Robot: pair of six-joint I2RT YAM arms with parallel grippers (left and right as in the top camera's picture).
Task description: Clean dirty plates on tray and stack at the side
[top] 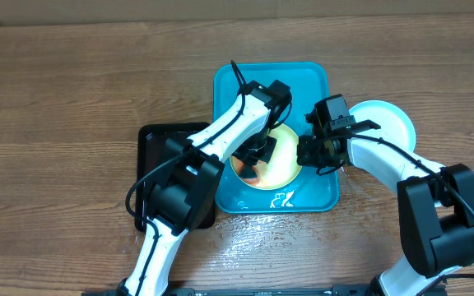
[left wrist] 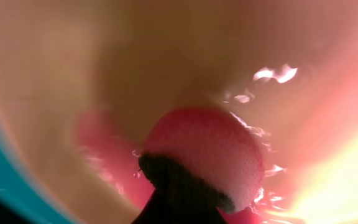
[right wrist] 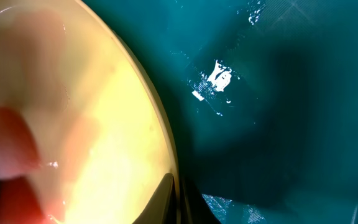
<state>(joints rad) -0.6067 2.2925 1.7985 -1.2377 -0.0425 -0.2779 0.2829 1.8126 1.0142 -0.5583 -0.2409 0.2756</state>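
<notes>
Bottom of the overhead frame: wood desk, with a wet patch just below the tray. Two arms enter at the bottom edge, one lower left, one lower right.

Mid-frame, the tray is turquoise with a wet sheen on its floor. The yellow plate lies flat in the tray's lower half. There is a red smear on its left part.

The left claw is down on the yellow plate, left of its centre, and closed. Left wrist view shows a pink sponge with a dark base at the claw's tip, pressed to the plate face, so it is gripping the sponge. The fingers themselves are not clear there. Wet glints sit around the sponge, and a turquoise strip shows at lower left of that frame.

The right claw is at the yellow plate's right rim, closed. In the right wrist view the rim curves down to bottom centre where the fingers meet, so it looks pinched on the rim. The left half of that frame is plate and the right half is tray floor. There is a red blur at lower left; cannot tell if it is sauce or sponge.

The black tray is on the desk right against the tray's left side, partly under the left arm.

The blue plate is on the desk at right of the frame, just beside the tray's right rim. It has a whitish centre, and its lower edge is covered by the right arm.
</notes>
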